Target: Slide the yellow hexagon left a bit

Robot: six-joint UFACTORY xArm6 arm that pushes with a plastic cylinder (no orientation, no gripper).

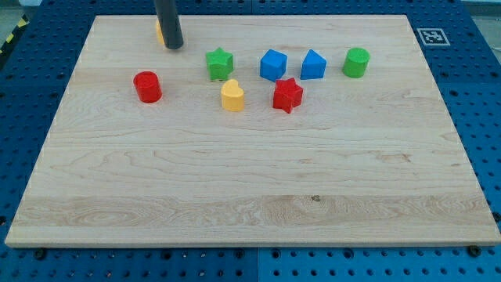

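The yellow hexagon (159, 31) is near the view's top left of the wooden board, mostly hidden behind my rod; only a thin yellow-orange sliver shows at the rod's left side. My tip (173, 47) rests on the board right beside the hexagon, on its right and slightly in front, touching or nearly touching it.
A red cylinder (147, 86) lies below left of the tip. A green star (220, 63), a yellow heart-like block (232, 95), a red star (287, 95), two blue blocks (273, 65) (313, 65) and a green cylinder (356, 62) lie to the right. The board's top edge (250, 16) is close behind.
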